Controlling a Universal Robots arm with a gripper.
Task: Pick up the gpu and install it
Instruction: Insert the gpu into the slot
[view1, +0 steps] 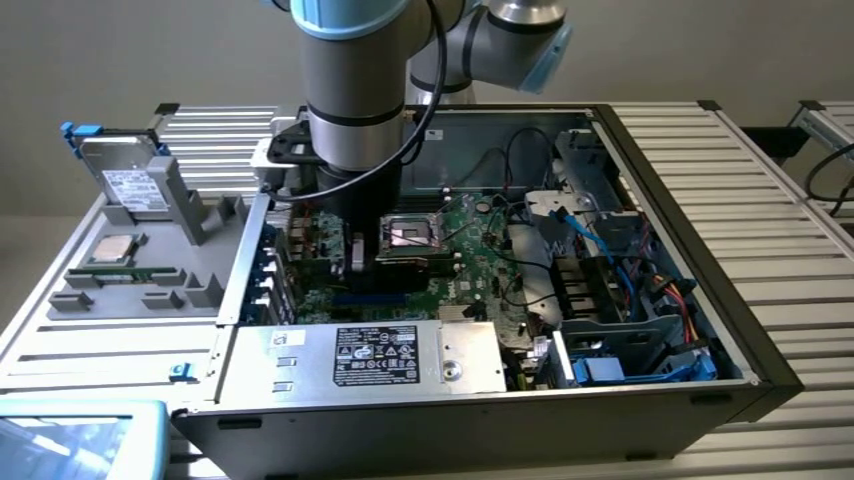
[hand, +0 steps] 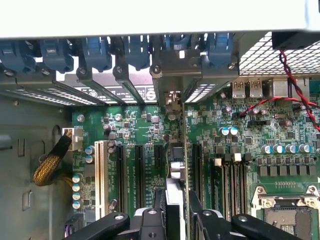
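Exterior view: the arm is down inside the open computer case (view1: 667, 180), gripper (view1: 355, 258) low over the motherboard (view1: 481, 235). Wrist view: gripper clenched on the gpu (hand: 176, 162), card edge-on, upright among the expansion slots (hand: 140, 170).

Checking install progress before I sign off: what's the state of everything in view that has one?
gpu: upright, gripped, over the motherboard slots; seating unclear.
gripper: shut on the gpu.
PC case: side panel off, interior exposed.
hard drive: outside the case, standing in the gray tray.
CPU: lying flat in the tray.
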